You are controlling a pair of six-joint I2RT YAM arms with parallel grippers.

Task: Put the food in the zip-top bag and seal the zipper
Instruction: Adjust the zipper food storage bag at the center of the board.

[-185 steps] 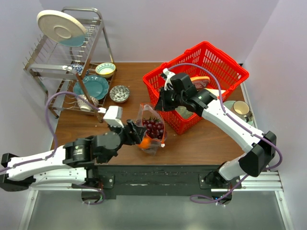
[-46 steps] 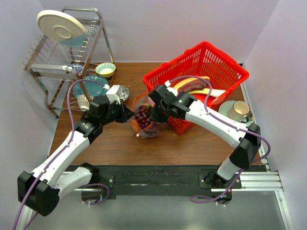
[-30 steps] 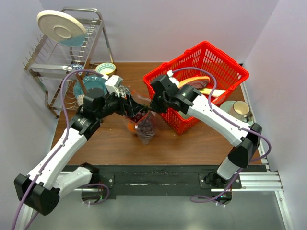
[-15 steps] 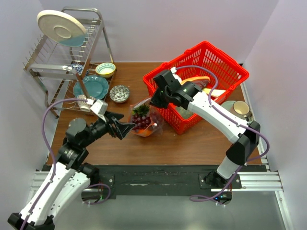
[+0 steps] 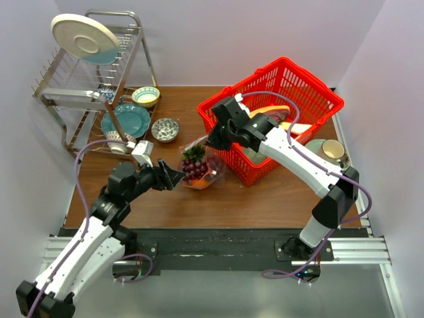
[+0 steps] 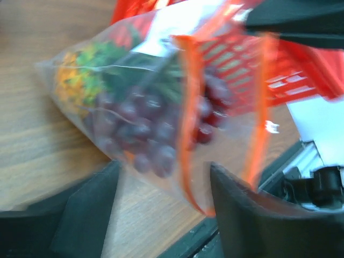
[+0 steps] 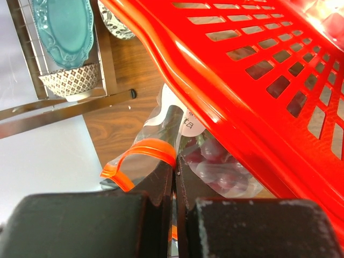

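The clear zip-top bag (image 5: 201, 167) hangs from my right gripper against the red basket. Inside it show the food, a purple grape bunch (image 6: 142, 137) and a pineapple (image 6: 75, 86). My right gripper (image 5: 211, 141) is shut on the bag's top corner, pinching the orange zipper (image 7: 144, 152) between its fingertips (image 7: 174, 166). The zipper's two strips (image 6: 188, 113) stand apart, so the mouth gapes. My left gripper (image 5: 177, 177) is open at the bag's near-left side. In the left wrist view its fingers (image 6: 242, 215) straddle the lower corner of the mouth.
The red mesh basket (image 5: 281, 83) holds other toy foods right behind the bag. A dish rack (image 5: 99, 99) with a teal plate (image 5: 126, 120) stands at the back left, beside a small bowl (image 5: 165, 129). A cup on a saucer (image 5: 331, 152) sits far right.
The left gripper let go of the bag, drew back to the near left, then edged toward the bag's mouth with its jaws narrowing. The bag swung but still hangs from the right gripper.
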